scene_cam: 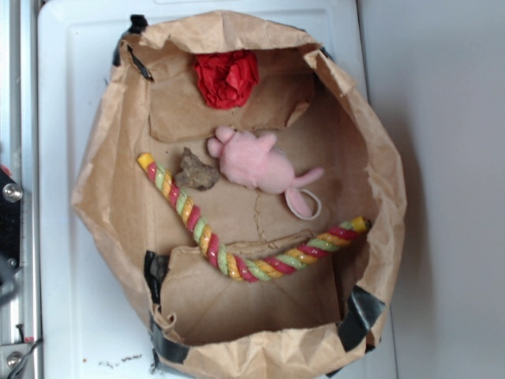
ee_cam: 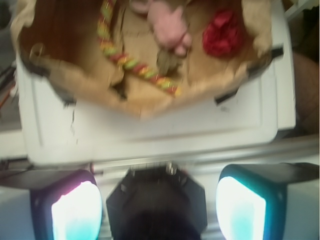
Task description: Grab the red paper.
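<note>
At the bottom of the wrist view, nearest the camera, the claw (ee_cam: pixel 159 210) stands wide, its two lit pads (ee_cam: pixel 75 212) far apart with nothing between them, poised outside the bag and over the edge of the white tray (ee_cam: pixel 150 132). Just ahead of the claw lies a bare strip of that tray, and beyond it the crumpled near wall of the brown paper bag (ee_cam: pixel 90 87), rolled down and patched with black tape at the corners. Past that rim, ahead and slightly left of the claw, the red-yellow-green twisted rope (ee_cam: pixel 132 65) runs across the bag floor; straight ahead and a little farther sits a small brown lump (ee_cam: pixel 167 61), touching the pink plush mouse (ee_cam: pixel 170 25) behind it. The red paper (ee_cam: pixel 222 32) is far ahead and to the right of the claw, a wrinkled wad resting on the bag floor close against the bag's right-hand wall, apart from the mouse; the exterior view shows the same wad (scene_cam: pixel 226 77) tucked near the bag's rim. By my reading the approach has not really begun: the claw is well apart from its target. The next move calls for travelling forward over the bag's rim, swinging right past the plush mouse, then descending onto the wad without snagging the paper wall beside it.
</note>
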{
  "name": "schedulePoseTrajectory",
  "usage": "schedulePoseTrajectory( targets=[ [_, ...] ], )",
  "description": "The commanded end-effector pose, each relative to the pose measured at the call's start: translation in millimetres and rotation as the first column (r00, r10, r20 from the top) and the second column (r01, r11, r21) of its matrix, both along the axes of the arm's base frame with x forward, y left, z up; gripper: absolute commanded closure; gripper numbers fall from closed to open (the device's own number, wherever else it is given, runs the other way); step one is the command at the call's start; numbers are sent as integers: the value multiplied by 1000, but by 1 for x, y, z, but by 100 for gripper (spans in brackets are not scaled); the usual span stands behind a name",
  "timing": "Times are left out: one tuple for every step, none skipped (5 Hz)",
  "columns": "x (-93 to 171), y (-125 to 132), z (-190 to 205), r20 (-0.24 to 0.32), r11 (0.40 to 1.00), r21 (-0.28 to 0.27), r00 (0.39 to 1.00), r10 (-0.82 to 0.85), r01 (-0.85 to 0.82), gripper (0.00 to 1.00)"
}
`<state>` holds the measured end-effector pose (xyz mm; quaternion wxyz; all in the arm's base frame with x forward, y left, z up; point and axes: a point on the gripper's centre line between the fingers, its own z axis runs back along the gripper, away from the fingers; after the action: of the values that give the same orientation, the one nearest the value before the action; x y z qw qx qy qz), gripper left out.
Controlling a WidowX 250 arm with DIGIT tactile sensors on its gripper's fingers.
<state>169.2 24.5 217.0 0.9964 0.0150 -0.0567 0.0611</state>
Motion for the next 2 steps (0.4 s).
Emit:
schedulePoseTrajectory(
  targets=[
    [46,13,-7,50,997,36,996,67,-69,0],
    [65,16,-20,119,979,50,974,191,-198,0]
  ],
)
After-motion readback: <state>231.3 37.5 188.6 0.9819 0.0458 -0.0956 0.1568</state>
